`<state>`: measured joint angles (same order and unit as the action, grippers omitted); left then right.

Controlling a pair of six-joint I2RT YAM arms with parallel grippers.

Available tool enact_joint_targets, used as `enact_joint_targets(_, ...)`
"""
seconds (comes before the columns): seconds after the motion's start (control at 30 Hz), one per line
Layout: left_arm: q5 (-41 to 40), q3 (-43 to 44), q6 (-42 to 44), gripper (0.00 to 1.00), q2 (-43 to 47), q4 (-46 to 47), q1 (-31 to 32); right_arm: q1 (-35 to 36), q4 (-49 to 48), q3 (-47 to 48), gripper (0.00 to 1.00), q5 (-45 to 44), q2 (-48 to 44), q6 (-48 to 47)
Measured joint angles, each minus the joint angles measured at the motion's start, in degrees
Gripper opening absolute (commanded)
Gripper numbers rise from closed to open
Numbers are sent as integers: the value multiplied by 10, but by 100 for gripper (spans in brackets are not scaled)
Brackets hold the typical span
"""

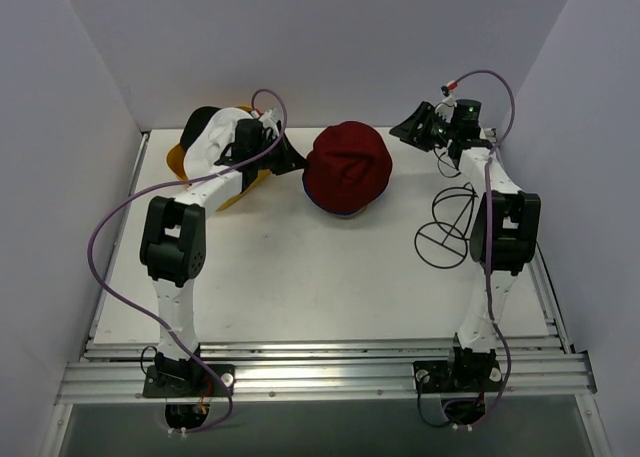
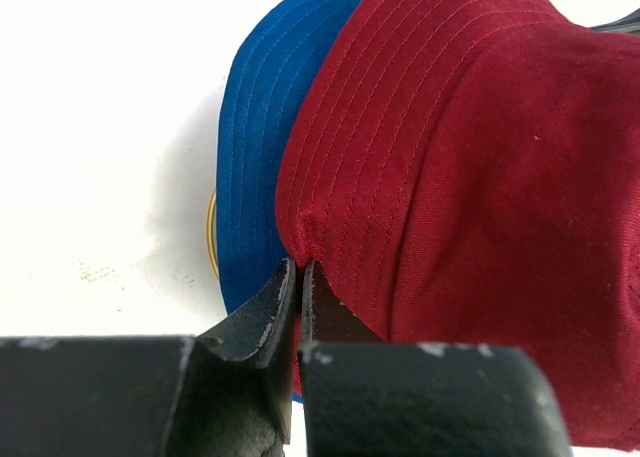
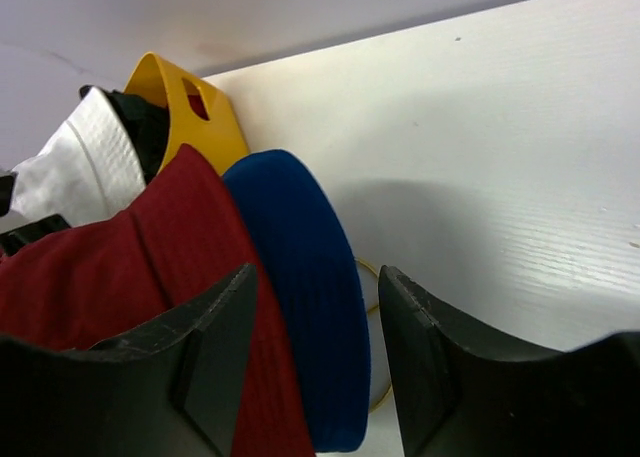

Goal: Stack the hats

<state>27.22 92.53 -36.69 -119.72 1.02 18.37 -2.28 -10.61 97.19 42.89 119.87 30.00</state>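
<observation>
Left gripper [image 2: 300, 277] is clamped tight on the brim edge of the maroon bucket hat [image 2: 450, 177] just ahead of it, stacked over the blue bucket hat [image 2: 265, 127], while the right gripper [image 3: 315, 277] hangs jaws parted, just short of both.

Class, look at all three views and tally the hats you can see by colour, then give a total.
maroon hat: 1
blue hat: 1
white hat: 1
black cap: 1
Total: 4 hats in plain view; the basket may hide more.
</observation>
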Motion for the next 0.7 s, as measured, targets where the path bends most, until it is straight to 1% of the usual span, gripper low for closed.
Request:
enact_joint_targets(0.2, 0, 2, 0, 2, -2, -2, 0, 10, -19, -1, 47, 52, 0, -2)
enact_joint_targets(0.7, -1, 2, 0, 2, -2, -5, 0, 19, -48, -8, 47, 116, 12, 2)
